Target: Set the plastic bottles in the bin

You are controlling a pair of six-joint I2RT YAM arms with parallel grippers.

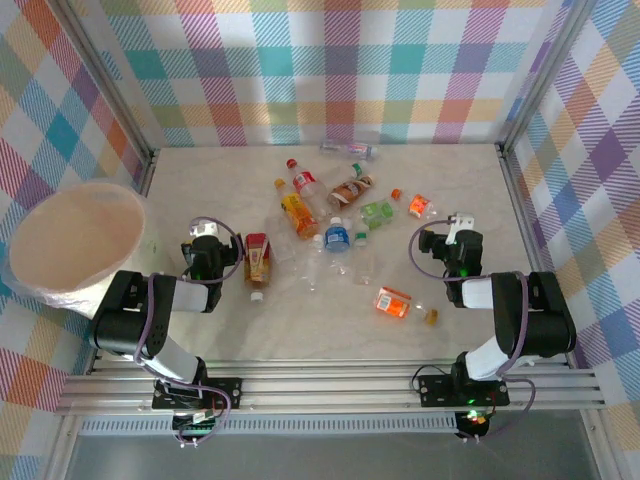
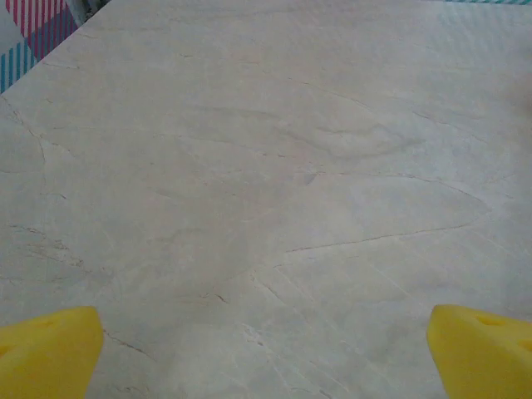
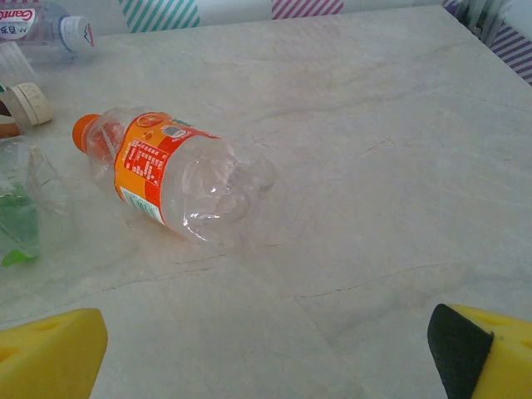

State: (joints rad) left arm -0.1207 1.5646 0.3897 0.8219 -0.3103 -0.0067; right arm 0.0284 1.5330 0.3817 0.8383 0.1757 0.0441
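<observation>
Your left gripper (image 2: pixel 266 349) is spread wide over bare table (image 2: pixel 274 166), gripping nothing; right gripper (image 3: pixel 266 353) equally wide and empty, orange-labelled bottle (image 3: pixel 174 179) lying at its 11 o'clock.

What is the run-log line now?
left gripper: open | right gripper: open, orange-label bottle ahead | plastic bottles: on table | bin: none seen inside

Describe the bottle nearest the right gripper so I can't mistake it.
Start at the right gripper on the right half of the table. Just beyond it, a clear bottle lies on its side. Its orange cap and orange-red label set it apart from the green-labelled bottle to its left.
</observation>
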